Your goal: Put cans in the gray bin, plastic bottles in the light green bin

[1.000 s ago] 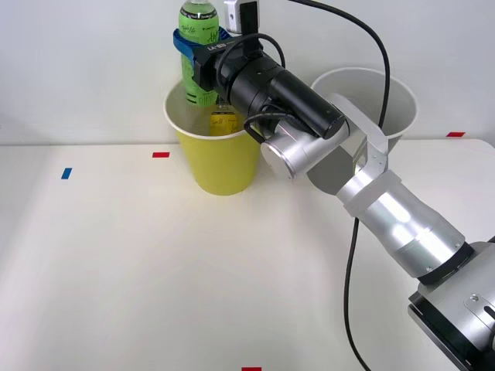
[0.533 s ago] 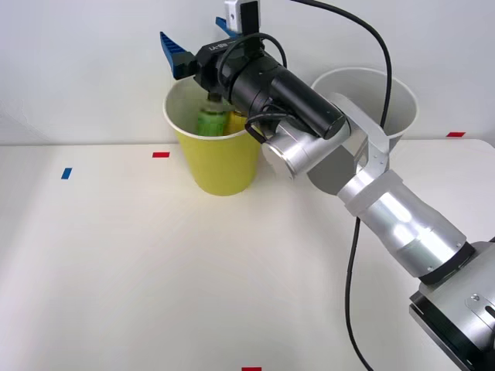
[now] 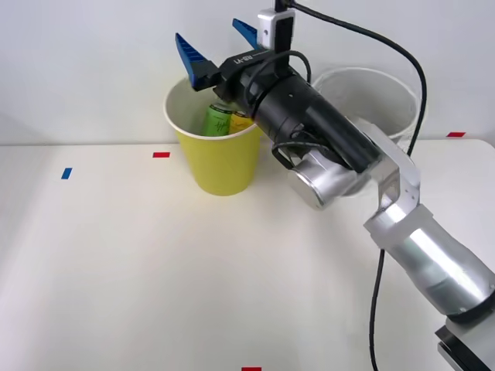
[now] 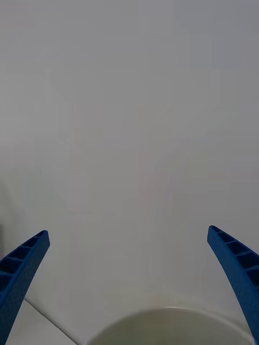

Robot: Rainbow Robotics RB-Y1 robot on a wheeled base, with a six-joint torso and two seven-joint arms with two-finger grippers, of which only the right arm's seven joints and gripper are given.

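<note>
Now the right gripper (image 3: pixel 220 48) hangs empty, its two blue ribbed fingers (image 3: pixel 192 54) spread wide apart above the back rim of the light green bin (image 3: pixel 220 162). A second ago those fingers were clamped around the bright green bottle, held upright over the bin's mouth; half a second ago they had parted and the bottle was dropping in. Since then the wrist has lifted slightly and shifted toward the robot's right. In the wrist view the fingers (image 4: pixel 19 269) stand at the two lower corners with a pale wall between them and a curved white rim just below.

Inside the light green bin, the green bottle (image 3: pixel 217 120) leans tilted against the wall, touching the yellow-orange labelled bottle (image 3: pixel 242 122) beside it. Both plastic bottles therefore appear sorted. The gray bin (image 3: pixel 387 93) stands just behind the forearm, partly hidden. No cans are visible on the white table (image 3: pixel 116 270), so the sorting looks finished or nearly so.
</note>
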